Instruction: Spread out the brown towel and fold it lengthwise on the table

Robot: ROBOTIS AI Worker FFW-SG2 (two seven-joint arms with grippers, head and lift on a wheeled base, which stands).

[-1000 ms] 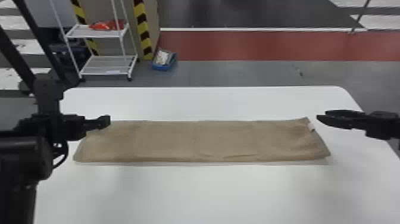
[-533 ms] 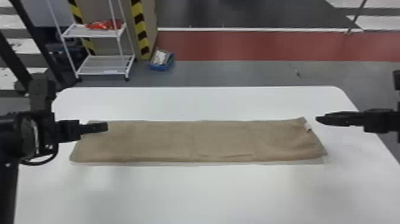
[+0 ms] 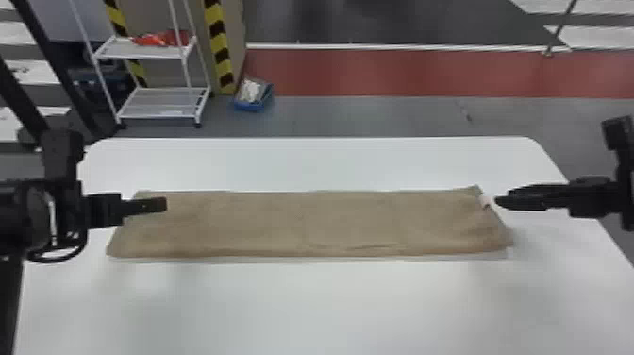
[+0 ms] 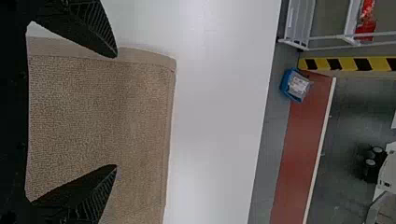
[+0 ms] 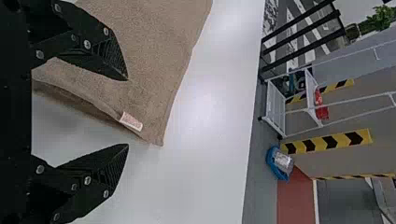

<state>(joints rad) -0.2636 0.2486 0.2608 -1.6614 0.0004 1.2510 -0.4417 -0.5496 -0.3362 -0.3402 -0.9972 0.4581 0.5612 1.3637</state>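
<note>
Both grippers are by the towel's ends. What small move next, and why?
Probably ease the left gripper up and away from the towel: its fingers are open with nothing between them gripped, and the towel lies in a long, mostly flat strip across the table.

Over the back, a white rack [image 3: 155, 102] holds something red [image 3: 162, 38]; a blue bin [image 3: 254, 105] sits on the floor [image 3: 358, 117] beside striped posts [image 3: 218, 45]!
</note>
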